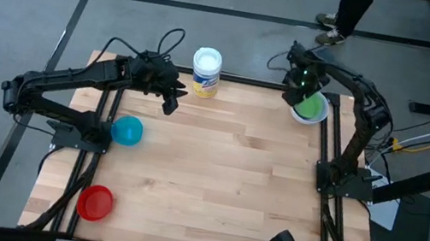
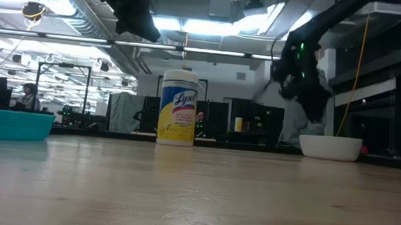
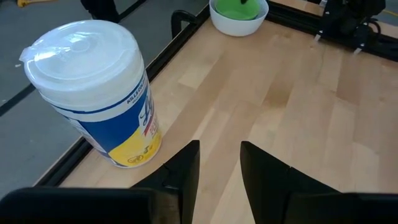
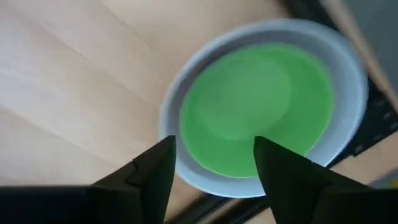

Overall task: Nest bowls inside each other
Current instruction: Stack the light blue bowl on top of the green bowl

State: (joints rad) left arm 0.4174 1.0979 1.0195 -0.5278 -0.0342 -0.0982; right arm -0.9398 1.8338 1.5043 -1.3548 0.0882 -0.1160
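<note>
You have four round plastic bowls in sight — a green bowl (image 1: 311, 106) nested in a white bowl (image 1: 298, 114) at the table's far right corner, under the open-fingered right gripper (image 1: 298, 82); light blue bowl (image 1: 127, 131) and red bowl (image 1: 95, 202) sit separately left. The left gripper (image 1: 172, 96) hovers, fingers parted, empty.

Inner bowl (image 1: 312, 106) nested in outer bowl (image 1: 297, 114) at table (image 1: 222, 182) far right corner, beneath right gripper (image 1: 297, 83). Wipes canister (image 1: 205, 72) upright at far edge, left of centre; left gripper (image 1: 172, 96) just beside it, above table. Third bowl (image 1: 128, 131) at left edge, mid-depth. Fourth bowl (image 1: 95, 202) near front left corner. Person's feet (image 1: 327, 28) on floor beyond far edge.
</note>
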